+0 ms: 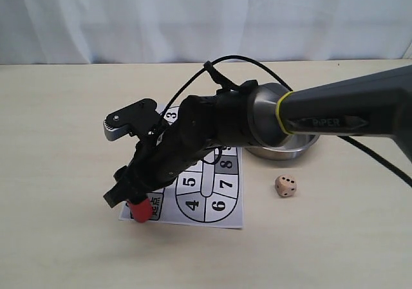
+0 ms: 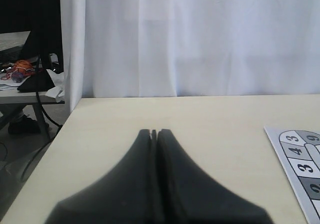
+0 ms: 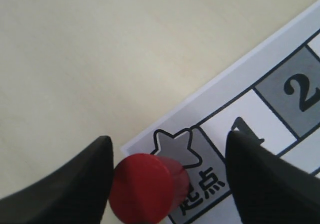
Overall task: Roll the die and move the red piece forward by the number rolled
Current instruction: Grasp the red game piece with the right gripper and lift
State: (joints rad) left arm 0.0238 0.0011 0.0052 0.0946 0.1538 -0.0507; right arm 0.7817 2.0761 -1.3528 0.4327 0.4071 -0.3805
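The red piece (image 1: 140,210) (image 3: 145,186) stands upright on the starred start square at the near left corner of the printed board (image 1: 225,202) (image 3: 280,114). My right gripper (image 1: 132,202) (image 3: 169,140) reaches across the board and is open around the piece. The piece sits close against one finger (image 3: 85,179), with a wide gap to the other. The die (image 1: 286,186), a pale cube with dark pips, rests on the table right of the board. My left gripper (image 2: 154,132) is shut and empty above the table, with the board's edge (image 2: 300,159) to one side.
A shallow metal bowl (image 1: 283,149) sits behind the right arm, beyond the board's far right corner. The right arm and its cable cover most of the board's upper squares. A white curtain backs the table, and the table's edge (image 2: 65,119) shows in the left wrist view.
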